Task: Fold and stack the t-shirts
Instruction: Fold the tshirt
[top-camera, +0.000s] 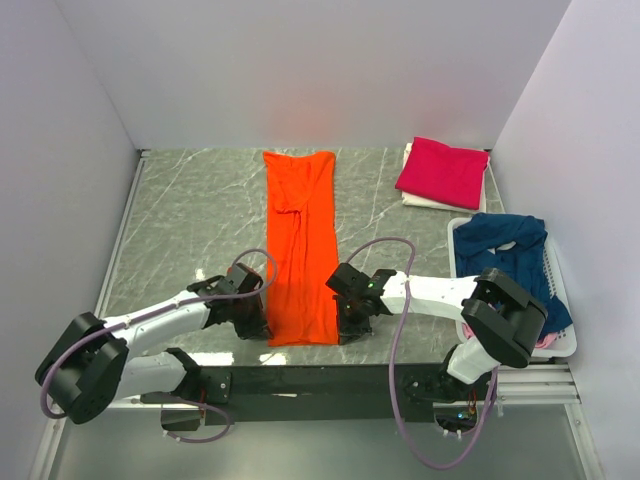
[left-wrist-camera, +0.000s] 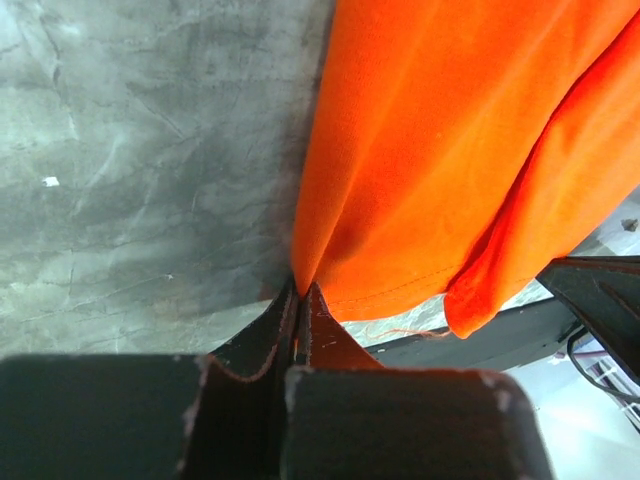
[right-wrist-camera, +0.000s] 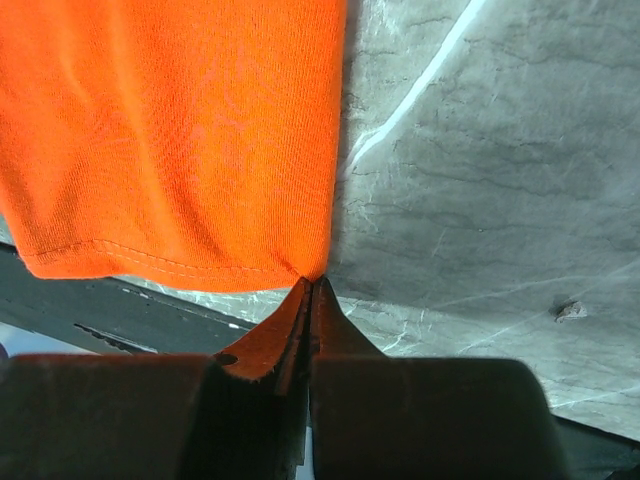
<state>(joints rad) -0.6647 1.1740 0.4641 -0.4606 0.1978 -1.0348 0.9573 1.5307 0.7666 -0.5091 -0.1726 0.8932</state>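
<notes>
The orange t-shirt (top-camera: 300, 240) lies as a long narrow strip down the middle of the table, hem toward the arms. My left gripper (top-camera: 262, 328) is shut on its near left hem corner, and in the left wrist view (left-wrist-camera: 300, 287) the cloth (left-wrist-camera: 440, 150) rises from the pinched tips. At the near right hem corner my right gripper (top-camera: 345, 328) is shut on the cloth too; the right wrist view (right-wrist-camera: 312, 281) shows the orange hem (right-wrist-camera: 170, 150) pinched at the tips. A folded magenta t-shirt (top-camera: 443, 170) rests at the back right on a white one (top-camera: 425, 198). A navy t-shirt (top-camera: 505, 250) fills the basket.
The white plastic basket (top-camera: 567, 340) stands at the right edge, close behind my right arm's elbow. Grey marble tabletop (top-camera: 190, 220) shows left of the orange shirt. White walls close in the table on three sides. A dark rail (top-camera: 330, 378) runs along the near edge.
</notes>
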